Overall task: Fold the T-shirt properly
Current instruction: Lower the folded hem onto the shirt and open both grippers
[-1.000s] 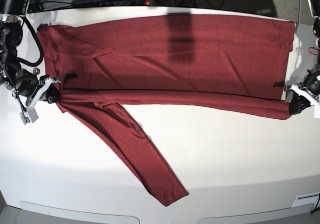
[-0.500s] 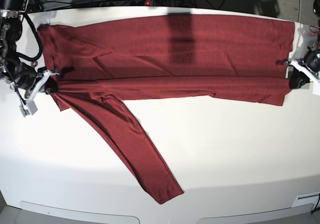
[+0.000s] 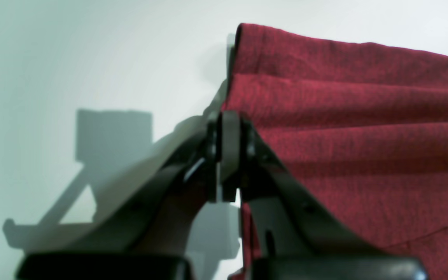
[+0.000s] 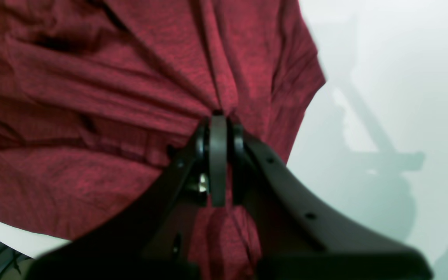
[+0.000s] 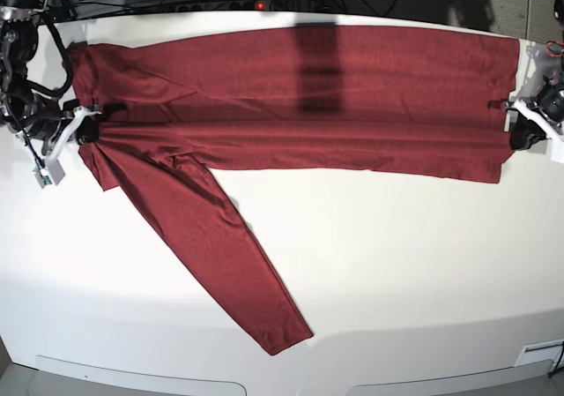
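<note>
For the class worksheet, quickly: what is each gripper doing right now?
Left gripper: closed, fingers pinching the edge of the T-shirt.
Right gripper: closed, fingers pinching a bunched fold of the T-shirt.

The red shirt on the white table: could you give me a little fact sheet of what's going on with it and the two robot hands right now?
cloth: dark red long-sleeved T-shirt, spread lengthwise across the table
fold: near long edge lifted and doubled toward the far side
loose part: one sleeve lying diagonally toward the near table edge
left hand: shut, pinching the shirt's edge at one end
right hand: shut, pinching bunched fabric at the other end
</note>
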Robot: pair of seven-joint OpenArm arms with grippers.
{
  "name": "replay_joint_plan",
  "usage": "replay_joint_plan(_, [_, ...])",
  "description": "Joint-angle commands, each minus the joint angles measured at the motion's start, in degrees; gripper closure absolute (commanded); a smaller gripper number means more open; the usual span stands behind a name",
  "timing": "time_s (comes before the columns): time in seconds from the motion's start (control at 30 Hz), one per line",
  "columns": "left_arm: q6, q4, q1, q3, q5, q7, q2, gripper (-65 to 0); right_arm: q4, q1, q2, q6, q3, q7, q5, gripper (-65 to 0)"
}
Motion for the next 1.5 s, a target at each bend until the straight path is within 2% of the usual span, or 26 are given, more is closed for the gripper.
replay_joint_plan(0.0, [0.4,1.0,-0.5,-0.5,-0.4,-1.3,-1.5,0.0,1.0,0.8,1.0,0.1,0.7,0.3,0.4,0.0])
replay_joint_plan(0.07, [0.4,1.0,-0.5,-0.5,-0.4,-1.3,-1.5,0.0,1.0,0.9,0.6,0.1,0.7,0.3,0.4,-0.1])
replay_joint_plan(0.17, [0.4,1.0,-0.5,-0.5,-0.5,-1.2,-1.5,0.0,1.0,0.9,0.5,0.1,0.7,0.5,0.4,-20.9])
replay_joint_plan(0.23, [0.4,1.0,-0.5,-0.5,-0.6,-1.3,-1.5,0.0,1.0,1.2,0.5,0.1,0.7,0.6,0.5,-30.4])
replay_joint_plan(0.3, [0.4,1.0,-0.5,-0.5,-0.6,-1.2,-1.5,-11.5,1.0,1.6,0.5,0.1,0.7,0.5,1.2,-34.3])
replay_joint_plan(0.4, [0.4,1.0,-0.5,-0.5,-0.6,-1.2,-1.5,-26.2,1.0,2.3,0.5,0.1,0.7,0.3,1.7,-34.3])
replay_joint_plan(0.47, [0.4,1.0,-0.5,-0.5,-0.6,-0.7,-1.5,-29.7,1.0,2.8,0.5,0.1,0.7,0.1,1.7,-34.3])
replay_joint_plan(0.6, [0.4,1.0,-0.5,-0.5,-0.3,-0.4,-1.7,-29.7,1.0,4.8,0.5,0.1,0.7,0.2,2.1,-34.3])
replay_joint_plan(0.7, [0.4,1.0,-0.7,-0.5,-0.6,-0.5,-2.5,-29.7,0.9,8.1,0.3,0.1,0.7,1.2,5.3,-34.3])
replay_joint_plan(0.87, [0.4,2.5,-0.7,-0.5,-2.2,-0.4,-3.1,-29.6,-1.6,16.7,-3.4,0.1,-1.1,2.3,5.1,-34.3])
replay_joint_plan(1.03, [0.4,3.7,-0.7,-0.5,-3.8,-0.4,-3.0,-29.6,-8.6,25.8,-7.8,0.1,-7.4,3.5,-0.8,-34.3])
replay_joint_plan(1.17, [0.4,3.8,-0.7,-0.5,-4.2,-0.5,-3.0,-29.6,-15.8,32.9,-10.9,-0.4,-12.2,6.3,-8.6,-34.3])
replay_joint_plan(1.47, [0.4,3.8,-0.7,-0.5,-4.2,-0.7,-3.0,-29.6,-38.4,47.8,-16.1,-8.9,-20.4,15.9,-27.4,-34.3])
